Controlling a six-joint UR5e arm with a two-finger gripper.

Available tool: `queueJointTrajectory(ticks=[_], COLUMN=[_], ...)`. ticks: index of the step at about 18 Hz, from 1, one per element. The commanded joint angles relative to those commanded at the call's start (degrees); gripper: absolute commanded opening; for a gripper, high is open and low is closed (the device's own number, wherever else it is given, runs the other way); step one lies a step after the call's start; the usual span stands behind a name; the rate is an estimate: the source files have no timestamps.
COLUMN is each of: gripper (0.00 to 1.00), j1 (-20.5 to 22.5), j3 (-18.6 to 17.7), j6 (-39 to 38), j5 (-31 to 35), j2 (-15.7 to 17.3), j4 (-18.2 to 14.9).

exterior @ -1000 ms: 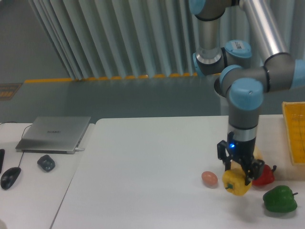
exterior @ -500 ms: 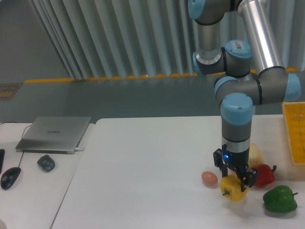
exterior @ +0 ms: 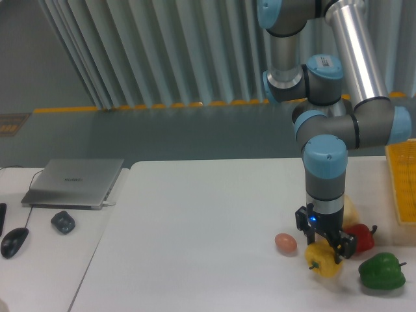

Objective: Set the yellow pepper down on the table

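Observation:
The yellow pepper [exterior: 324, 262] is glossy and bright, with its short stem pointing left. It sits low at the white table [exterior: 195, 234], near the front right. My gripper [exterior: 327, 250] comes straight down on it, the black fingers closed around its top. Whether the pepper rests on the tabletop I cannot tell.
A small pinkish egg [exterior: 285, 243] lies just left of the pepper. A red pepper [exterior: 361, 238] and a green pepper [exterior: 381, 271] sit to its right, a pale bread wedge [exterior: 349, 209] behind. A yellow crate [exterior: 402, 179] stands at the right edge. A laptop [exterior: 75, 182] and mouse [exterior: 63, 221] lie on the left desk.
The gripper has lowered with the yellow pepper, ending slightly lower over the table than one second ago, still closed on it.

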Motion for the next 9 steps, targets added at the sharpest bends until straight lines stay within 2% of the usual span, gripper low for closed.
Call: queueJointTrajectory(ticks=[4,9], gripper=[1.0,1.0], j1=[0.09,2.19], j3=[0.88,0.71], j6=[1.74,16.32], j5=[0.17,5.45], j2=[0.7,3.77], j4=[0.18,-0.53])
